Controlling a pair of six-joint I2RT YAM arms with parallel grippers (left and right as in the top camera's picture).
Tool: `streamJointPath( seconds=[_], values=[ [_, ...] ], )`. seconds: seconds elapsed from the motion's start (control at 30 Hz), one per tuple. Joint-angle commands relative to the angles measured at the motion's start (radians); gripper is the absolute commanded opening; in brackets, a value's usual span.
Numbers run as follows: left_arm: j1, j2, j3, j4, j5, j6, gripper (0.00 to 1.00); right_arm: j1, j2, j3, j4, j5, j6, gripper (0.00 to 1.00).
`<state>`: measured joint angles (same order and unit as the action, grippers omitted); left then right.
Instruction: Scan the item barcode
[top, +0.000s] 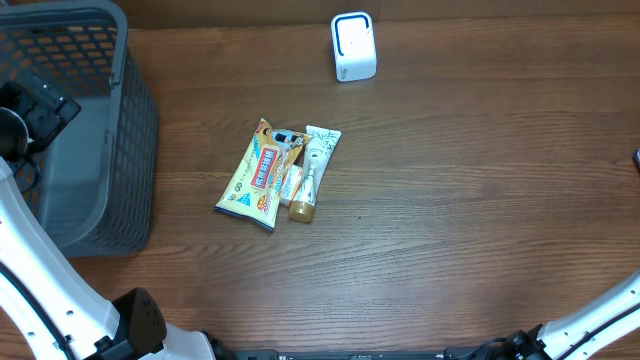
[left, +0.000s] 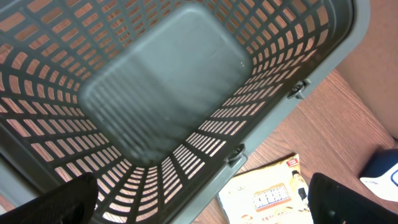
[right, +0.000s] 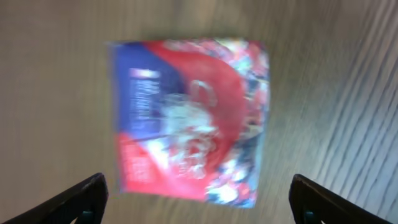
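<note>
At far left, overhead: grey mesh basket (top: 130, 150) sat at 9 o'clock from the centre pile. Left wrist view looked straight down into it: nothing inside, bare floor and walls only. Left gripper (left: 205, 202) hung over the basket's rim, fingers spread wide and holding nothing. My read: it was parked there as the drop-off side, out of the scanner's way.

At table centre, three items lay flat and touching: yellow packet (top: 256, 175) on the left, a small tube (top: 292, 183) in the middle, and a white tube (top: 318, 160) with a gold cap on the right. None was in a container or near either gripper. They looked like the queue waiting for a scan.

White scanner (top: 353, 47) stood at 1 o'clock from the pile, well apart, by the table's far edge.

Far right, outside the overhead view: right wrist view showed a red-and-blue packet (right: 193, 118) flat on the wood, blurred, print unreadable, so I couldn't tell where its barcode was. Right gripper (right: 205, 202) was above it, fingers spread wide and not touching it. That packet was probably the current scan item; it needs picking up before it can go to the scanner.
</note>
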<state>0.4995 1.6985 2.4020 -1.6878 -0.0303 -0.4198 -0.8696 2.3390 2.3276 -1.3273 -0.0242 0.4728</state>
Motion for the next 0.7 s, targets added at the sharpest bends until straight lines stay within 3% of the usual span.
streamJointPath(
  seconds=[0.0, 0.13, 0.27, 0.4, 0.53, 0.67],
  values=[
    [0.004, 0.001, 0.003, -0.002, 0.005, -0.010, 1.00, 0.011, -0.012, 0.178, -0.015, -0.214, -0.058, 0.94],
    [0.004, 0.001, 0.003, -0.002, 0.005, -0.010, 1.00, 0.045, -0.013, 0.324, -0.035, -0.603, -0.143, 0.93],
    [0.004, 0.001, 0.003, -0.002, 0.005, -0.010, 1.00, 0.116, -0.013, 0.365, -0.081, -0.800, -0.192, 0.93],
    [0.004, 0.001, 0.003, -0.002, 0.005, -0.010, 1.00, 0.239, -0.012, 0.362, -0.207, -0.815, -0.266, 1.00],
    [0.004, 0.001, 0.003, -0.002, 0.005, -0.010, 1.00, 0.432, -0.012, 0.362, -0.357, -0.801, -0.399, 1.00],
    [0.004, 0.001, 0.003, -0.002, 0.005, -0.010, 1.00, 0.640, -0.011, 0.332, -0.367, -0.665, -0.417, 0.94]
  ],
)
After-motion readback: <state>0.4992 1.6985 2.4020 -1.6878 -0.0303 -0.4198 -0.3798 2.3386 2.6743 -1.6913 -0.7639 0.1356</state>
